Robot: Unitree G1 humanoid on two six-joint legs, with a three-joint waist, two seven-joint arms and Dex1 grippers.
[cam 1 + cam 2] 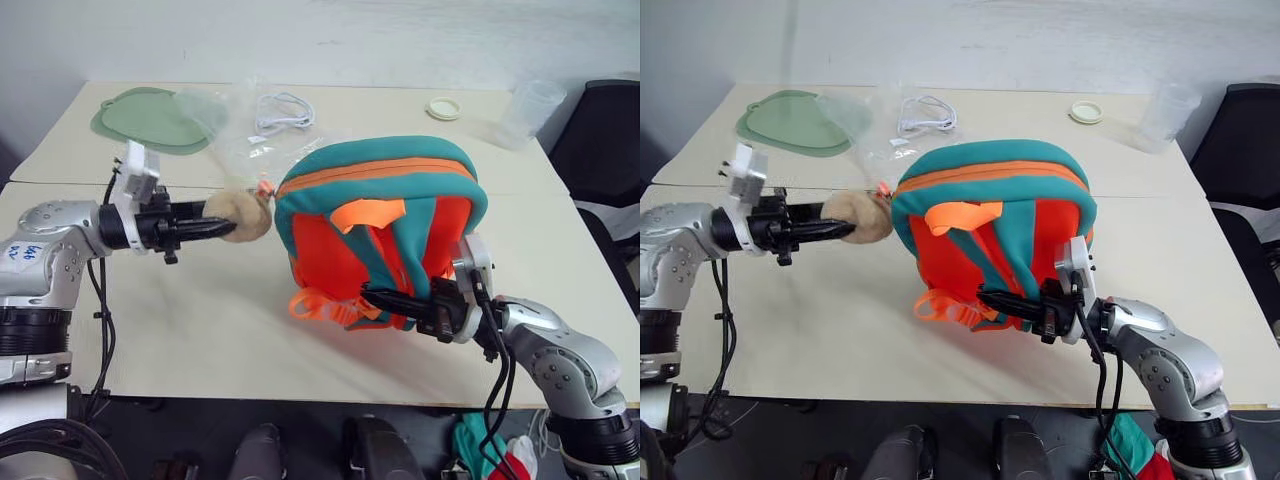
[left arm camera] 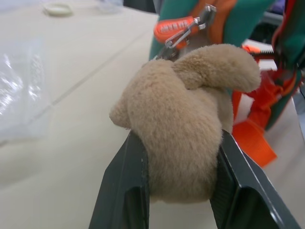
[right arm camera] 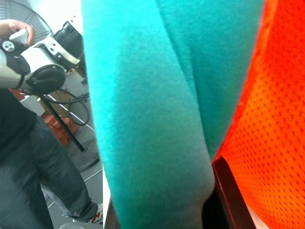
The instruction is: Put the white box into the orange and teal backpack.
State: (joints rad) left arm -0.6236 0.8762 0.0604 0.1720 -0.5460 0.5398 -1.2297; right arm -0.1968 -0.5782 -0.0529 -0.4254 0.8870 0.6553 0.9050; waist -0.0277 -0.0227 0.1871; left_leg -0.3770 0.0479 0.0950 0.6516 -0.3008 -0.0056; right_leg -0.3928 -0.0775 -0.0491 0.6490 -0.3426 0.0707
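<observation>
Orange and teal fabric backpack (image 1: pixel 385 225) is held above pale wooden table (image 1: pixel 200 330), between both grippers. Left gripper (image 1: pixel 222 228) clamped on beige plush toy charm (image 2: pixel 183 124), charm bulging between its two black fingers (image 2: pixel 126 186), clipped by metal hook to orange zipper pull (image 2: pixel 176 27). Right gripper (image 1: pixel 375 296) closed on teal strap (image 3: pixel 157 124) at backpack's lower back, beside orange mesh. White box unseen.
</observation>
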